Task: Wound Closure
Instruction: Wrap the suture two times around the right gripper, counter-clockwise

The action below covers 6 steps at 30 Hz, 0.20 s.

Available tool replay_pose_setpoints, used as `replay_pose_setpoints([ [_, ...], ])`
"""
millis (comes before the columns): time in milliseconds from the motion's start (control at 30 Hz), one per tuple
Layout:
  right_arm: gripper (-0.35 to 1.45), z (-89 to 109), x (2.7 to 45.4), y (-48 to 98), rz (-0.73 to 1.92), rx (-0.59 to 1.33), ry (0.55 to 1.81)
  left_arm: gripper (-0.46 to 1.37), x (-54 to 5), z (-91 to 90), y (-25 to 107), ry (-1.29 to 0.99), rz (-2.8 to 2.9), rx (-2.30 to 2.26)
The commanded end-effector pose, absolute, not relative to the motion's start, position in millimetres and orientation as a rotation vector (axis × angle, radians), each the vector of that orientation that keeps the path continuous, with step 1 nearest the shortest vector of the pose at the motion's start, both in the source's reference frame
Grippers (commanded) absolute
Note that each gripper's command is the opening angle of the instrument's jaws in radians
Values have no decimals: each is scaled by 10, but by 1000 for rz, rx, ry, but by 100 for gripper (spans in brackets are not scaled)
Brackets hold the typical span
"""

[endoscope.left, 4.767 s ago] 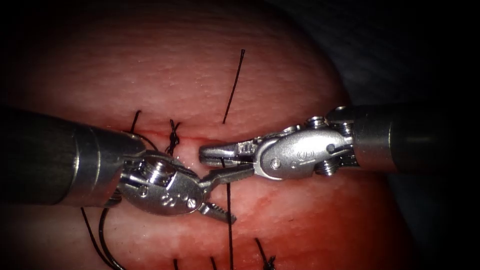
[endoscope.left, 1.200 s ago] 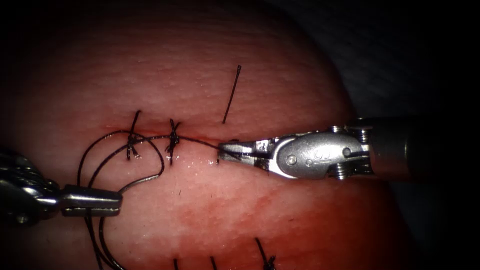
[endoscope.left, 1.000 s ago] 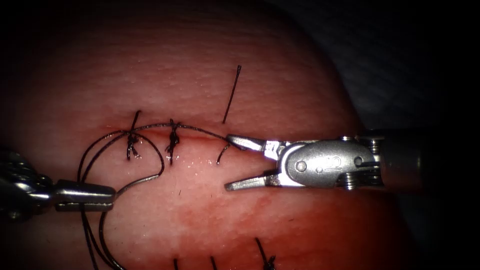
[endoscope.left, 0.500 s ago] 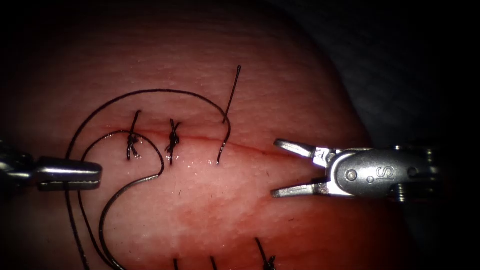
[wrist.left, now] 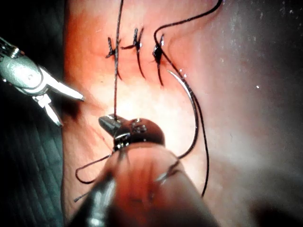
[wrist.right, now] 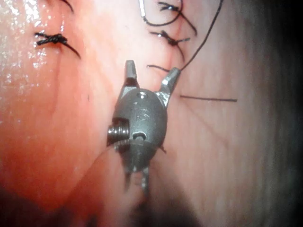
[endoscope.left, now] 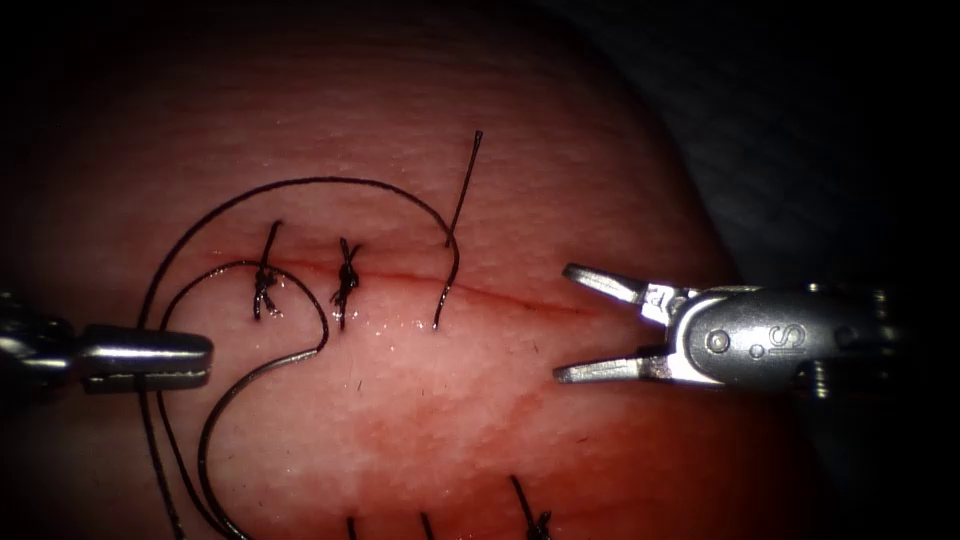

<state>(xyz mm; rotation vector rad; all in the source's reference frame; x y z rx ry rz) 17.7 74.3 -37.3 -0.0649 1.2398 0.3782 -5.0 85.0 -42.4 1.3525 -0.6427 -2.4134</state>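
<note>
The curved needle [endoscope.left: 262, 368] is lying free on the tissue [endoscope.left: 450, 430] just beside the left tool [endoscope.left: 195, 357], its arc bowing toward those jaws and running on nearer the camera; neither tool is holding it and it is not sitting in the tissue. The left tool's jaws are clamping together on the thread [endoscope.left: 330, 181], which is arching beyond them over two knots [endoscope.left: 345, 275] to the newest stitch across the cut [endoscope.left: 520, 300]. Well apart, at the cut's right end, the right tool [endoscope.left: 563, 323] is hanging with jaws spread, gripping nothing, so the left tool is sitting far nearer the needle.
</note>
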Motion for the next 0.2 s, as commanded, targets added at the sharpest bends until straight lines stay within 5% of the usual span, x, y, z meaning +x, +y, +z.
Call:
replay_pose_setpoints([
  [33, 122, -373, 177, 744, 376, -63, 1240, -35, -50, -424, 850, -635, -2415, 1350],
  [200, 121, -372, 177, 745, 377, -64, 1239, -35, -48, -423, 850, -633, -2410, 1355],
])
